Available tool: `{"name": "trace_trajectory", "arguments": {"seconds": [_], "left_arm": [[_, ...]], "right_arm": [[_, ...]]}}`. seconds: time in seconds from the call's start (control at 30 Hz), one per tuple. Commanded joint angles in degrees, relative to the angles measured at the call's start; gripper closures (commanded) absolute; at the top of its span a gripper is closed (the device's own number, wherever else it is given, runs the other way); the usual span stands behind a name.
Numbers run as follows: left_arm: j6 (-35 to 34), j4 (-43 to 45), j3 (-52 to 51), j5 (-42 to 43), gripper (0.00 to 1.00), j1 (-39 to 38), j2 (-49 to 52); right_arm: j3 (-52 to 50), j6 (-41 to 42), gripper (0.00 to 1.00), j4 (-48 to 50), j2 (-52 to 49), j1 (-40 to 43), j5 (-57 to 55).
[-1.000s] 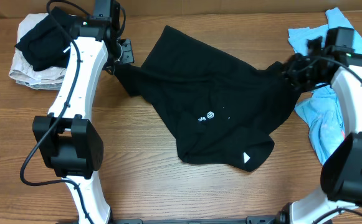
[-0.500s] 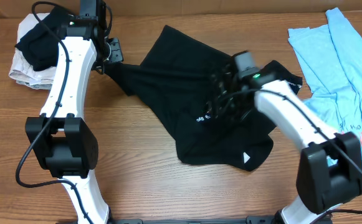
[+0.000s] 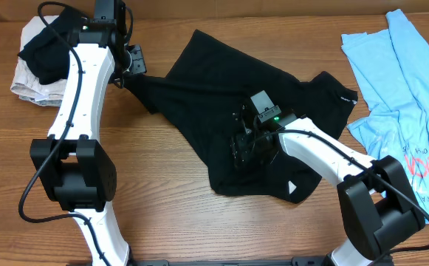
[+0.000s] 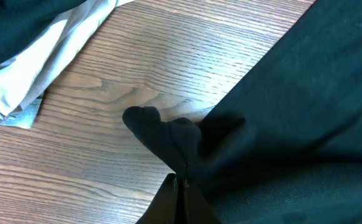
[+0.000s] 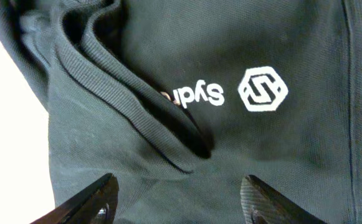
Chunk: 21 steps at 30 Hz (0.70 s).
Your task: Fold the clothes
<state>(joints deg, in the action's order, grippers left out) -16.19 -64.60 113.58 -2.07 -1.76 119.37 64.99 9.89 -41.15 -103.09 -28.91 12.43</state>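
Black garment (image 3: 207,81) lies spread and rumpled in the middle, its left corner drawn out to a point. White logo (image 5: 263,89) sits beside a ridged fold, and white tag (image 3: 292,188) sits near the lower edge. Light-blue tee (image 3: 399,81) with red print lies spread at far right.

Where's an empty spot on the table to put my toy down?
Bare table runs along the front edge, below the black garment. Another patch sits at the back, between it and the light-blue tee. The middle is crowded: the right gripper hangs over the cloth there.
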Motion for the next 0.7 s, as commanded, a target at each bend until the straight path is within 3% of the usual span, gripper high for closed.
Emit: {"name": "trace_trajectory", "arguments": {"seconds": [0.0,0.4,0.67], "left_arm": [[-0.1,0.3,-0.3,0.2,0.96,0.3,-1.5],[-0.1,0.2,-0.3,0.2,0.96,0.2,-1.5],[-0.1,-0.2,-0.3,0.1,0.96,0.3,-1.5]], "right_arm": [[-0.9,-2.6,0.3,1.2,0.0,0.0,-1.0],[-0.9,-4.3,0.28,4.0,-3.0,0.0,0.2],[-0.9,-5.7,0.49,4.1,-3.1,0.0,3.3]]}}
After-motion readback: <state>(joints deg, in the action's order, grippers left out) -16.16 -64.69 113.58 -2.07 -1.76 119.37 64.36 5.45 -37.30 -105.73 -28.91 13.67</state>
